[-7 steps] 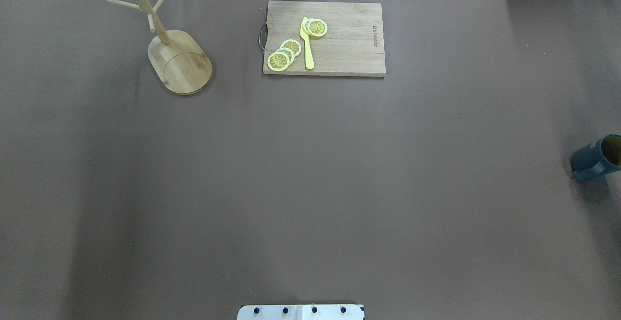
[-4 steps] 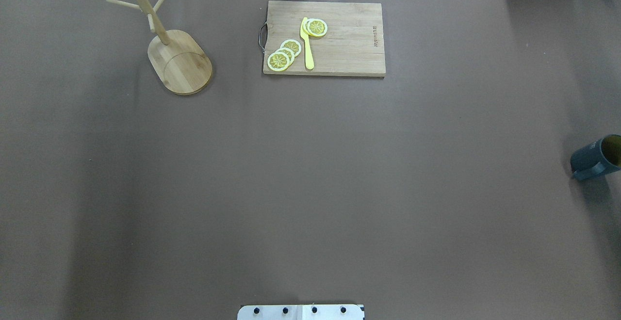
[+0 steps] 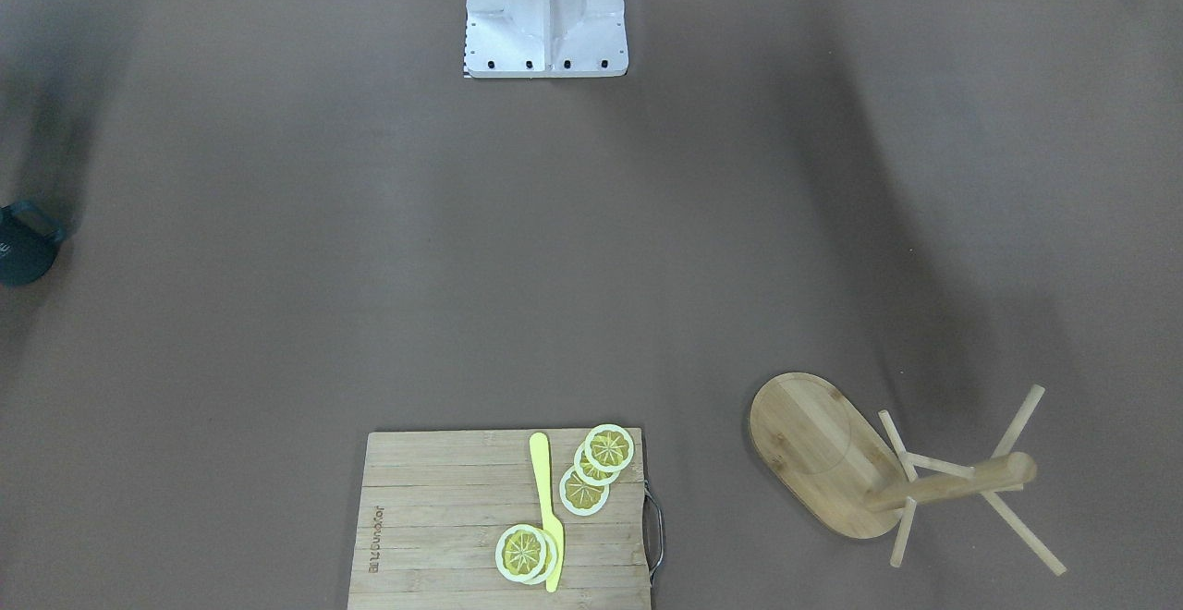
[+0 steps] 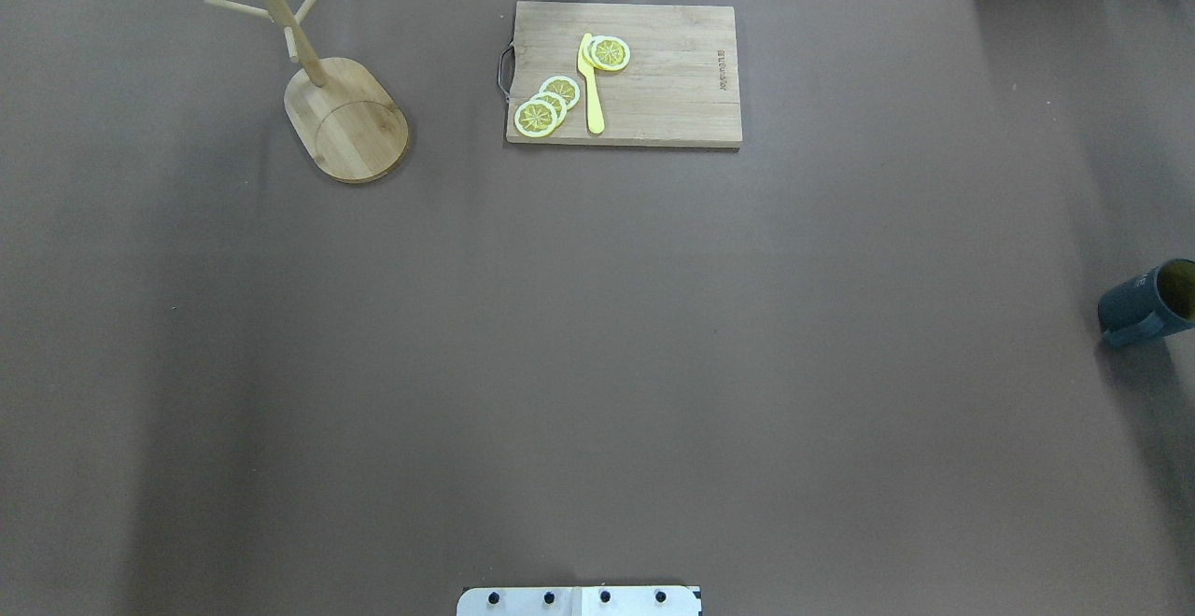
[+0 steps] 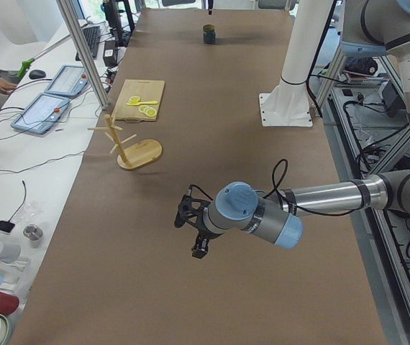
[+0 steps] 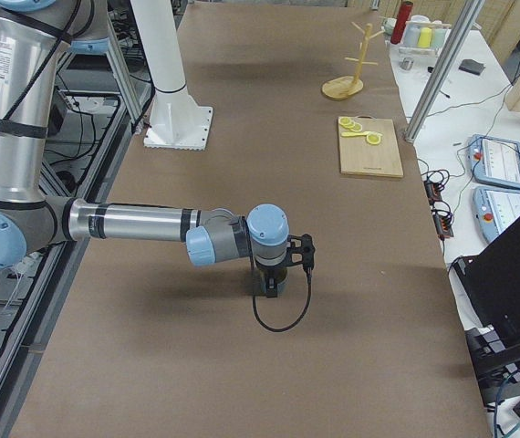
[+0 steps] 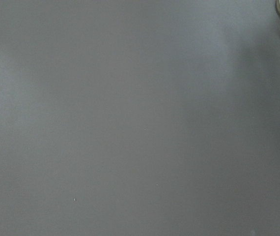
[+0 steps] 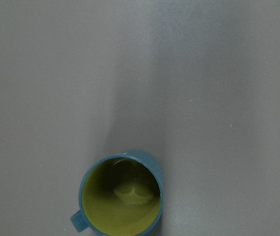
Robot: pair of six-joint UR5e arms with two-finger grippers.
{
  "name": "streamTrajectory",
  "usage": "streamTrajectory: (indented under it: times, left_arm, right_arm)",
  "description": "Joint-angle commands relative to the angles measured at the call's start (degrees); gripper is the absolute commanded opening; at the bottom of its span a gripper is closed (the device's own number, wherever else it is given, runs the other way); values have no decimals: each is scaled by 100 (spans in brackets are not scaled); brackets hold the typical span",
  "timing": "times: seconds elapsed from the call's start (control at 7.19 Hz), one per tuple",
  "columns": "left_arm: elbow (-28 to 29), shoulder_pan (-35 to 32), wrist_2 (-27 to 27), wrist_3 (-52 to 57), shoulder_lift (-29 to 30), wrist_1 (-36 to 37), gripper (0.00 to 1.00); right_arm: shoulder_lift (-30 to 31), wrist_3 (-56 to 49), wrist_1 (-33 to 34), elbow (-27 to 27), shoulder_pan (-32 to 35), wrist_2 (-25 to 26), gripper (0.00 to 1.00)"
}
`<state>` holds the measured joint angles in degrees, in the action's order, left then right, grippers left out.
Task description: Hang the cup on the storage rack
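Note:
The cup (image 4: 1145,304), dark blue-grey with a yellow inside, stands upright at the table's far right edge. It also shows at the left edge of the front-facing view (image 3: 22,246), and from above in the right wrist view (image 8: 121,196), with its handle at the lower left. The storage rack (image 4: 346,121) stands at the far left; it also shows in the front-facing view (image 3: 813,453). My right gripper (image 6: 274,288) hangs close over the cup's spot. My left gripper (image 5: 199,249) hovers over bare table, well short of the rack. Both grippers are open.
A bamboo cutting board (image 4: 672,84) with lemon slices (image 4: 546,105) and a yellow knife (image 4: 591,84) lies at the far middle. The robot's base plate (image 4: 579,601) is at the near edge. Operators' tablets (image 5: 54,93) lie beyond the far edge.

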<state>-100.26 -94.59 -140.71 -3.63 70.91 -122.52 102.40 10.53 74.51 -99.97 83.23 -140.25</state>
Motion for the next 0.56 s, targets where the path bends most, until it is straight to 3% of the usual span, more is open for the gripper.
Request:
streamTrajectory:
  times: [0.0, 0.14, 0.42]
  left_arm:
    - [25, 2, 0, 3, -25, -52, 98]
    - [25, 2, 0, 3, -25, -61, 98]
    - [25, 2, 0, 3, -34, -105, 98]
  right_arm:
    - [-140, 133, 11, 206, -296, 137, 100]
    - [-367, 508, 29, 372, -594, 512, 100]
    - [-378, 704, -15, 540, -799, 542, 100]
